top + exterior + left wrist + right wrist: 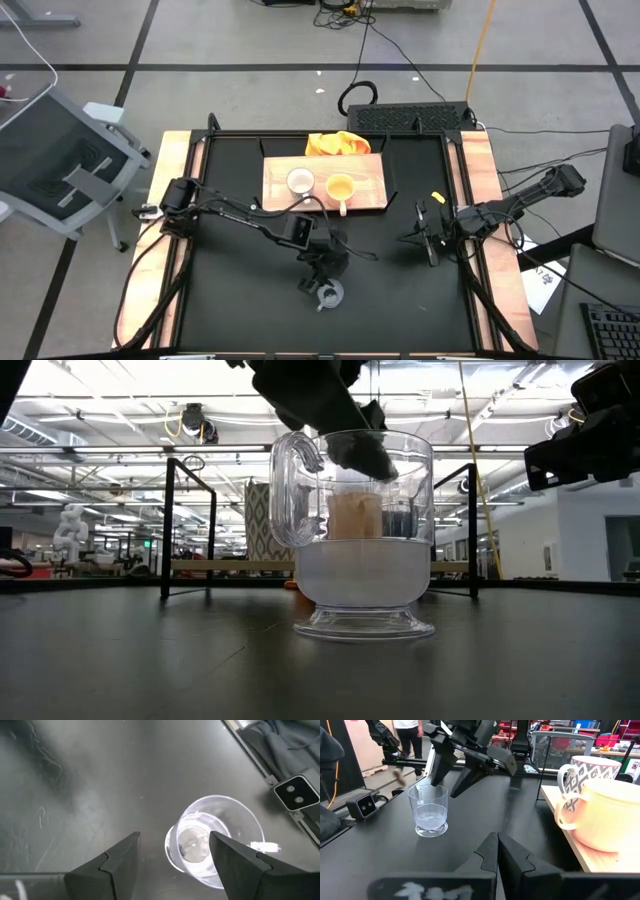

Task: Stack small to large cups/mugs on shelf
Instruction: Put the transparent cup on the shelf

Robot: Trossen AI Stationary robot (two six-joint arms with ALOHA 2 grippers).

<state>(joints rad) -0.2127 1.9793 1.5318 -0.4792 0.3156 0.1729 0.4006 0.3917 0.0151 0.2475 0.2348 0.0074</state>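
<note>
Near counter's front edge, hovering left pincer [322, 281], fingers apart, above upright glass cup [329, 294]. Lowering squarely, straddling rim, avoiding handle, closing gently. Right pincer [428, 240] waiting, fingers together; shelf [372, 187] behind.

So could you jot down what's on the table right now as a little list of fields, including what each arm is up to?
clear glass cup: upright on the black table, near its front edge
left gripper: open, poised just above the cup, one finger over its rim, not gripping
right gripper: shut, empty, waiting at the table's right side
white patterned mug: on the light-wood board
orange-yellow handled mug: on the board, beside the white mug
orange-yellow cloth: bunched behind the board
</note>
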